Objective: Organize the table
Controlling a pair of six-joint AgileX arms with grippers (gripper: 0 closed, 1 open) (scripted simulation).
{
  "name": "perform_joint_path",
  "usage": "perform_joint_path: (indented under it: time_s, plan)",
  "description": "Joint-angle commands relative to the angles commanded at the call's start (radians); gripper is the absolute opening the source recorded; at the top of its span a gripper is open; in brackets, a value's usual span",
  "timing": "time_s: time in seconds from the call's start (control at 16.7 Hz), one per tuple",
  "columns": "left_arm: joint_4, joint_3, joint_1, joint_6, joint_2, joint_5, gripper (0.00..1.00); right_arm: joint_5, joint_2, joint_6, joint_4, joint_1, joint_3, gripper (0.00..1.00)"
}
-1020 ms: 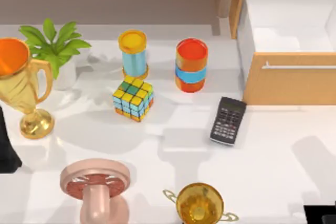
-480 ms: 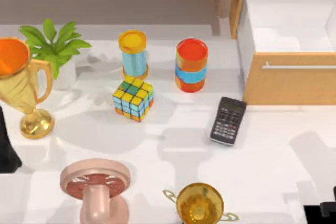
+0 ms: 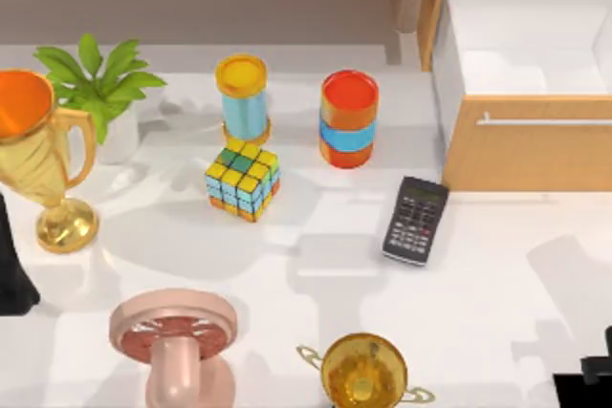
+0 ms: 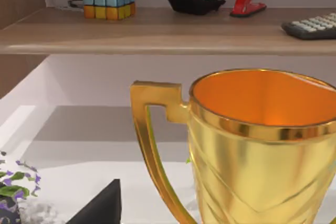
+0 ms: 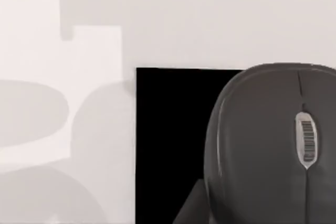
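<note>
Near edge of the tabletop [image 3: 497,265] is crowded: the right arm sits at the right corner over a mouse [image 5: 273,145] on a black pad [image 5: 168,140], can't tell its gripper state. A low swing could clip the small gold cup [image 3: 363,370] or pink stand [image 3: 174,336]. Farther back, the left arm is parked at the left edge beside the tall trophy [image 3: 38,155], easy to topple.

The big white table

The table [image 3: 335,284] is wide, flat and smooth. It lies level and spreads from the left side to the right side.
</note>
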Motion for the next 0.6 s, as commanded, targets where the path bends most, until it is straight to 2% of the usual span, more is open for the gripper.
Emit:
perform_joint_path:
  time_s: [0.6]
  plan:
    - [0.0, 0.0, 0.0, 0.0, 0.0, 0.0, 1.0, -0.002, 0.054, -0.006, 0.0, 0.001, -0.08, 0.0]
